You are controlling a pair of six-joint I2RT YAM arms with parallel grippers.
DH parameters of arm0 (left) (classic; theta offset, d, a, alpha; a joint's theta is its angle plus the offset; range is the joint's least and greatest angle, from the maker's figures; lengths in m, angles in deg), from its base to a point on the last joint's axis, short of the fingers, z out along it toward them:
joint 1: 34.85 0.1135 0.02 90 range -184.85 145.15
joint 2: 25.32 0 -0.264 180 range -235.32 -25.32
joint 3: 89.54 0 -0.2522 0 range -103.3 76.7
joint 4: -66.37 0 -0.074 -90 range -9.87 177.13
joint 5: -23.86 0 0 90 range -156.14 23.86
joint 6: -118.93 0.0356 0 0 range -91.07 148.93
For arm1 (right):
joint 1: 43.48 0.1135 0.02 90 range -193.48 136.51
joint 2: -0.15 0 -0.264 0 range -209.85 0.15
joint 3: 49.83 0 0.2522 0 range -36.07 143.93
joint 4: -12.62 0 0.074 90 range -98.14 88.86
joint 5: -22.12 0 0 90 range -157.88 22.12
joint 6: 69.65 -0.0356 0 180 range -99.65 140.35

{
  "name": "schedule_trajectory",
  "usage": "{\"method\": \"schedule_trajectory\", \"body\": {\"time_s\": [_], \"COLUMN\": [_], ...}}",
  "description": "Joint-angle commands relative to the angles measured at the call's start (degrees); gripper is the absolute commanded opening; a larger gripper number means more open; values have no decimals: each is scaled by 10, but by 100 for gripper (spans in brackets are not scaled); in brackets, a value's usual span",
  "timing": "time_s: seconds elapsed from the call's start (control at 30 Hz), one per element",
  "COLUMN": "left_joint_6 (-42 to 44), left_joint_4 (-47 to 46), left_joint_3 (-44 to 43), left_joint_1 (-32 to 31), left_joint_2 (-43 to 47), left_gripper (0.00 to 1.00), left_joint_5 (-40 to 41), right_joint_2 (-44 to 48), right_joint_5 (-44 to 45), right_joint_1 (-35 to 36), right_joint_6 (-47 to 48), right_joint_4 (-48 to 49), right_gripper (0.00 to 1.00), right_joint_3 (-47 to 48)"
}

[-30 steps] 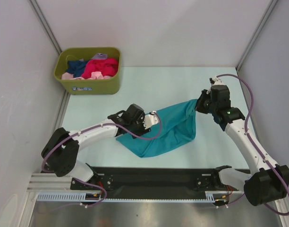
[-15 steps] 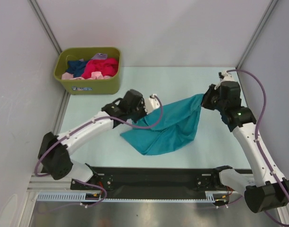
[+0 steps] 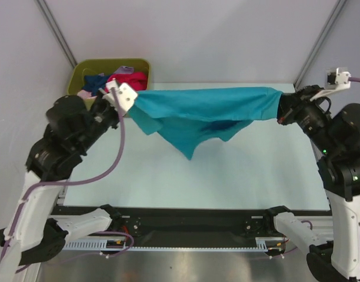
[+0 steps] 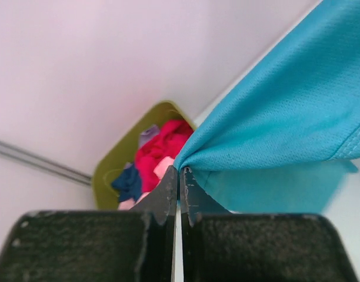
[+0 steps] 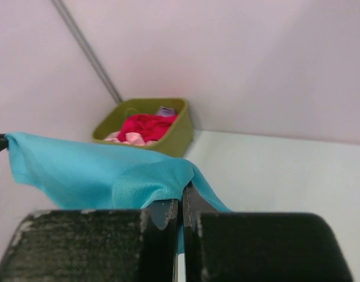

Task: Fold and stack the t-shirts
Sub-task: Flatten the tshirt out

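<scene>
A teal-blue t-shirt [image 3: 203, 113] hangs stretched in the air between my two grippers, high above the table, its lower part drooping to a point. My left gripper [image 3: 133, 101] is shut on its left corner, which shows at the jaw tips in the left wrist view [image 4: 180, 169]. My right gripper [image 3: 278, 108] is shut on its right corner, seen pinched in the right wrist view [image 5: 181, 188]. Magenta-red [image 3: 128, 80], navy [image 3: 96, 82] and pale pink shirts lie in the bin.
An olive-green bin [image 3: 86, 69] stands at the back left of the pale table [image 3: 245, 170], partly hidden behind my left arm. It shows in the left wrist view [image 4: 118, 161] and the right wrist view [image 5: 180, 132]. Grey walls close in on both sides.
Both arms have risen and spread apart, lifting the teal shirt off the table and pulling it taut between them. The left gripper has moved up toward the bin.
</scene>
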Motion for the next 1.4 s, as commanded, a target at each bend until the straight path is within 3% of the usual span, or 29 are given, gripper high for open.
{"method": "schedule_trajectory", "body": {"time_s": [0.0,0.17,0.33,0.5,0.57,0.6,0.73,0.8,0.93,1.1,1.17,1.2,1.23,1.3,1.37], "left_joint_6": [41,48,64,89,105,107,94,73,24,6,-6,-13,-31,-61,-78], "left_joint_4": [45,45,28,-46,-73,-84,-145,-165,-202,-248,-243,-222,-204,-135,-95], "left_joint_3": [-47,-122,-131,-100,-104,-109,-146,-167,-167,-168,-197,-215,-236,-310,-348], "left_joint_1": [8,22,24,24,25,26,27,27,25,2,-12,-15,-19,-27,-34], "left_joint_2": [22,31,29,-5,-45,-62,-192,-241,-377,-504,-567,-588,-629,-671,-672], "left_gripper": [0,0,0,0,0,0,0,0,0,2,22,39,66,78,88], "left_joint_5": [65,82,100,130,136,134,107,82,36,7,1,-2,-7,-24,-64], "right_joint_2": [16,39,59,100,103,102,89,81,61,37,27,25,24,37,53], "right_joint_5": [-70,-103,-124,-147,-106,-83,28,77,91,128,167,186,207,246,246], "right_joint_1": [-2,-1,-2,11,43,89,165,154,78,38,22,15,0,-56,-95], "right_joint_6": [-16,-75,-139,-268,-300,-299,-265,-285,-324,-368,-374,-376,-372,-353,-309], "right_joint_4": [10,49,90,192,215,217,176,149,123,131,104,85,40,9,-5], "right_gripper": [0,0,0,0,0,0,0,0,0,0,18,28,45,55,55], "right_joint_3": [23,5,-36,-258,-307,-323,-376,-400,-494,-610,-623,-624,-620,-608,-597]}}
